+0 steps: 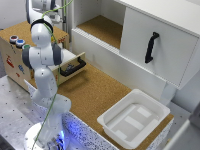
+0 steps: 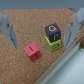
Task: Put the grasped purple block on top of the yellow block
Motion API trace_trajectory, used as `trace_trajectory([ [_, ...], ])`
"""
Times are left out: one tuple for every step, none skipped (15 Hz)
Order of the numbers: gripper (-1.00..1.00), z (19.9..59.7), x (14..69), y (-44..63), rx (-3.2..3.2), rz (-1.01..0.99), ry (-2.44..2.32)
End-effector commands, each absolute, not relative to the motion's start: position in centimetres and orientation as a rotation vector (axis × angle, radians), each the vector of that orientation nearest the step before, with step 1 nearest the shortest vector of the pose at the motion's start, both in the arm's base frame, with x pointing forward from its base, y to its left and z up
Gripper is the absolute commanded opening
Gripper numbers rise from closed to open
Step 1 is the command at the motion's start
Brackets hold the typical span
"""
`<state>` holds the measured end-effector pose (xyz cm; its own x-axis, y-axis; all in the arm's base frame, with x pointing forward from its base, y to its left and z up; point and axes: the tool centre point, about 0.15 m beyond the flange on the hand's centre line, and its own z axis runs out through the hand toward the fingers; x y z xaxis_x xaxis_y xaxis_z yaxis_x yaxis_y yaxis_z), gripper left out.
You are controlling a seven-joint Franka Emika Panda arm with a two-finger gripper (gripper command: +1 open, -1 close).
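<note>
In the wrist view the purple block [image 2: 53, 31] sits on top of the yellow block [image 2: 56, 45], its letter face showing, on the cork surface. My gripper [image 2: 41, 27] is open; its two fingers [image 2: 6, 27] stand far apart high above the stack and touch nothing. A pink block [image 2: 32, 51] lies on the cork beside the stack, apart from it. In the exterior view the folded arm [image 1: 42, 60] hides the gripper and the blocks.
A white rim [image 2: 62, 68] runs close to the stack in the wrist view. The exterior view shows a white tray [image 1: 107, 121] on the cork table, an open drawer [image 1: 72, 65] by the arm, and a white cabinet with a black handle [image 1: 151, 47].
</note>
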<state>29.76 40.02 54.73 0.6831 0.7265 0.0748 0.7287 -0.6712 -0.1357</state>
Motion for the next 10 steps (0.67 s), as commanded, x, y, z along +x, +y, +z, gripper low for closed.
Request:
trace_trajectory([
  [1.00,54.4,28.9,40.7,-2.668,0.056,-1.325],
  [1.00,55.2,28.1,41.1,-2.662,0.046,-1.393],
  [1.00,55.8,27.2,41.3,-2.643,0.046,-1.466],
  [1.00,56.3,26.1,41.7,-2.621,0.066,-1.532],
  [1.00,56.8,24.9,41.9,-2.628,0.059,-1.576],
  [1.00,57.4,23.3,42.3,-2.626,0.061,-1.632],
  [1.00,57.8,22.3,42.6,-2.631,0.069,-1.647],
  [1.00,58.5,20.9,43.1,-2.659,0.046,-1.680],
  [1.00,59.1,19.6,43.7,-2.639,0.045,-1.719],
  [1.00,59.9,18.0,44.5,-2.636,0.016,-1.787],
])
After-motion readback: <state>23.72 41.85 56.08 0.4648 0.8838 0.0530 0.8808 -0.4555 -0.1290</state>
